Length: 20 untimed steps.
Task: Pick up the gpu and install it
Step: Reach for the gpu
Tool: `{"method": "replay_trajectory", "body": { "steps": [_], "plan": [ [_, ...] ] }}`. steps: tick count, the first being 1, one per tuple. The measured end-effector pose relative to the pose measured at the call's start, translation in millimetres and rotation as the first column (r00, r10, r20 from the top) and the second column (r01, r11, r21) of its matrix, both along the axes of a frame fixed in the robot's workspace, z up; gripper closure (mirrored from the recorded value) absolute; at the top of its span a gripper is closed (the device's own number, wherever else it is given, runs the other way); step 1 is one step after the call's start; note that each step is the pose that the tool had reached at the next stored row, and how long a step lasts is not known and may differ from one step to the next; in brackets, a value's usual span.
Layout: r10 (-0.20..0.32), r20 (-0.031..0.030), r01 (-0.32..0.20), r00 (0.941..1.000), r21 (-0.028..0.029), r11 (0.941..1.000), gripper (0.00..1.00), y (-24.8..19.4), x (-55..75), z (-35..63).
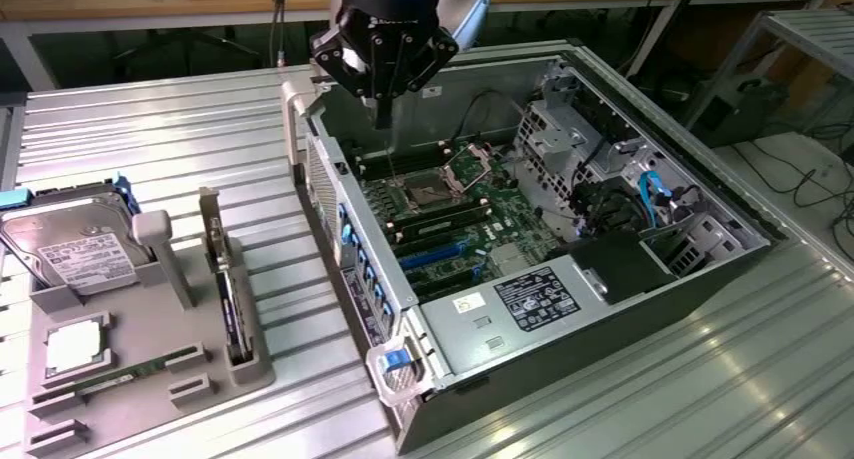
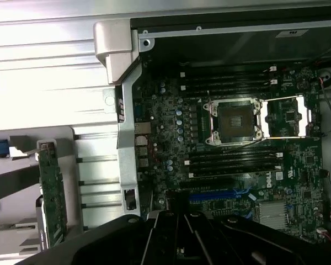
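Observation:
The gpu (image 1: 224, 284) stands on edge in a slot of the grey holder tray (image 1: 147, 399), on the exterior view's left, its silver bracket at the far end. In the wrist view the gpu (image 2: 52, 193) shows as a thin green-backed card beside the case. My gripper (image 1: 383, 111) hangs over the inside of the open computer case (image 1: 534, 329), fingers shut and pointing down with nothing between them. It is well apart from the gpu. In the wrist view the gripper (image 2: 179, 223) sits above the motherboard (image 2: 231, 165), near its blue slots (image 2: 220, 196).
The tray also holds a silver hard drive (image 1: 80, 249), a square processor (image 1: 74, 344) and a green memory stick (image 1: 120, 374). Inside the case are an open processor socket (image 1: 434, 184), blue slots (image 1: 434, 259), drive cages and cables. The ribbed metal table (image 1: 174, 129) lies around both.

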<state>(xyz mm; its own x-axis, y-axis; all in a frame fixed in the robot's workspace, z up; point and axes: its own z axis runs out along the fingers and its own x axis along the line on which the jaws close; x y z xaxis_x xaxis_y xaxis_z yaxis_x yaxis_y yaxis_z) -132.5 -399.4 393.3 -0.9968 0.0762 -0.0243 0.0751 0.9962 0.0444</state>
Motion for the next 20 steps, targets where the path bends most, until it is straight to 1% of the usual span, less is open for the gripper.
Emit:
{"method": "replay_trajectory", "body": {
  "steps": [20],
  "plan": [
    [0.0, 0.0, 0.0, 1.0, 0.0, 1.0, 0.89, -2.3, -24.5, -0.2]
  ]
}}
